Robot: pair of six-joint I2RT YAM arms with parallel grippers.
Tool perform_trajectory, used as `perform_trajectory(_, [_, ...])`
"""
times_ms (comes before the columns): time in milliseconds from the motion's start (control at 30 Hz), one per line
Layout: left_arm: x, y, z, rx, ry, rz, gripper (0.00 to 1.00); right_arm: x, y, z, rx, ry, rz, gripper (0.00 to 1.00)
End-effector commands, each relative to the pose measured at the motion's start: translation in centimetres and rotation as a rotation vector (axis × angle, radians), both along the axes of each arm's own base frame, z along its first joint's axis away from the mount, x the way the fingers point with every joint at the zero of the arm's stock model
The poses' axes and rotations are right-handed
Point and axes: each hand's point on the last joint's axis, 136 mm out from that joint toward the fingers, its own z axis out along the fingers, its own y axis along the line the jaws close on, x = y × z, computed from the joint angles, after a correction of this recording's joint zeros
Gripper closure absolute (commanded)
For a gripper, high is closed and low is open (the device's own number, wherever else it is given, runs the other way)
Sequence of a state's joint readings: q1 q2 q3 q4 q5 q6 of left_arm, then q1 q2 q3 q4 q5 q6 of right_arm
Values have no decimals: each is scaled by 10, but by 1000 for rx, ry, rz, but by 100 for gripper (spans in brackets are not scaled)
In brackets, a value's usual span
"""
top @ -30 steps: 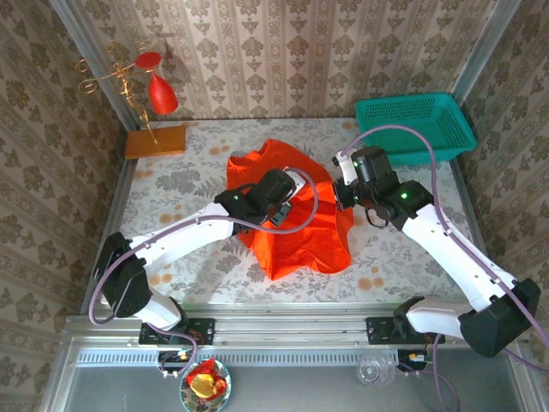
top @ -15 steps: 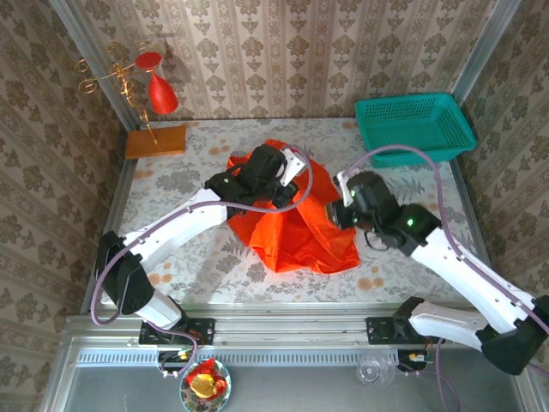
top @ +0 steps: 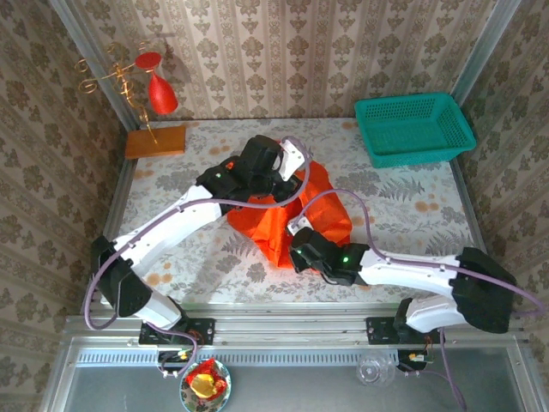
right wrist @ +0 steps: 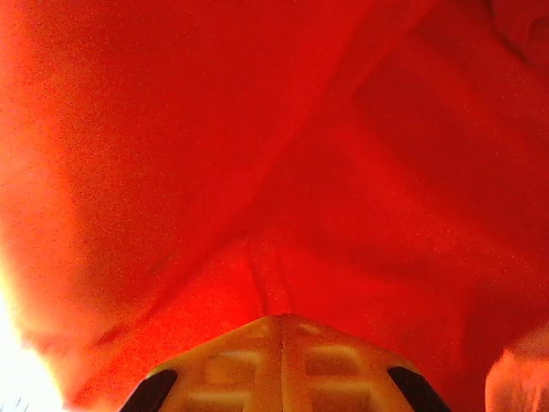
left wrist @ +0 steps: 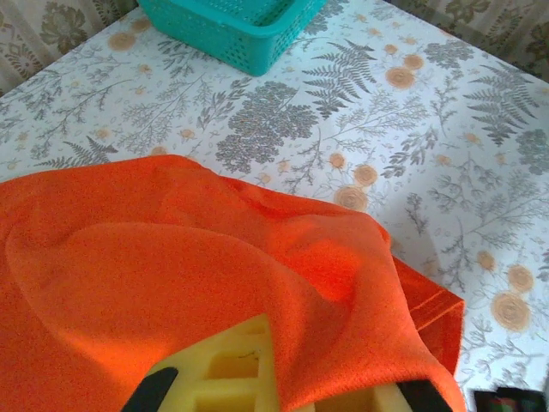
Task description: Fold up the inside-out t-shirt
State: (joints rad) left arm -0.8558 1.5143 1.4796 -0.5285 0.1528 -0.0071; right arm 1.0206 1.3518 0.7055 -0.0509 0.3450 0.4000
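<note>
Right fingers (right wrist: 249, 343) swung nearer; t-shirt (top: 274, 225) bunched (long axis seemingly near-far).

t-shirt (top: 270, 227) is plain bright orange-red. table (top: 403, 197) is white with grey fern and orange flower print. basket (top: 410, 156) is teal mesh.

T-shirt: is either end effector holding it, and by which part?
Both hold the t-shirt: right end effector pinches a fold at its near edge; left end effector grips its far side.

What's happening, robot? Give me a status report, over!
Right pincer shut on the t-shirt. Left pincer under draped cloth, grip unclear. Shirt bunched up, not folded. Teal basket stands apart, far right.
</note>
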Motion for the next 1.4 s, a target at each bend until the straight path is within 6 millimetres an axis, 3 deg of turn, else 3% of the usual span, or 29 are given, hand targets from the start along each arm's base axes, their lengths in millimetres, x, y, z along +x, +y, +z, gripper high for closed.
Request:
perform_trajectory(0, [-16, 10, 35, -76, -23, -18, 100, 41, 3, 14, 103, -135, -118, 92])
perform_trajectory(200, [-26, 13, 48, -132, -34, -36, 100, 82, 0, 3, 118, -125, -150, 92])
perform_trajectory(333, [-37, 0, 60, -178, -20, -101, 100, 107, 10, 1, 137, -116, -140, 90])
perform_trajectory(500, [-58, -24, 69, -212, 4, -220, 100, 137, 35, -2, 180, -77, -95, 87])
perform_trajectory(633, [-81, -40, 88, -297, 28, -334, 100, 161, 52, -21, 178, -9, -69, 73])
perform_trajectory(700, [-86, -42, 95, -315, 31, -349, 100, 175, 57, -32, 174, 35, -65, 65])
perform_trajectory(867, [-93, -42, 107, -348, 28, -367, 100, 199, 57, -60, 136, 146, -87, 56])
perform_trajectory(967, [-94, -39, 110, -349, 21, -360, 100, 207, 53, -75, 93, 198, -102, 44])
perform_trajectory(1033, [-94, -37, 113, -351, 12, -358, 100, 209, 51, -87, 41, 240, -106, 14])
perform_trajectory(1067, [-95, -36, 114, -352, 9, -358, 100, 209, 51, -91, 22, 260, -99, 8])
perform_trajectory(1267, [-86, -25, 109, -312, -11, -294, 100, 201, 43, -117, -110, 373, -74, 12])
perform_trajectory(1367, [-71, -12, 103, -276, -27, -213, 100, 192, 32, -122, -167, 414, -80, 19])
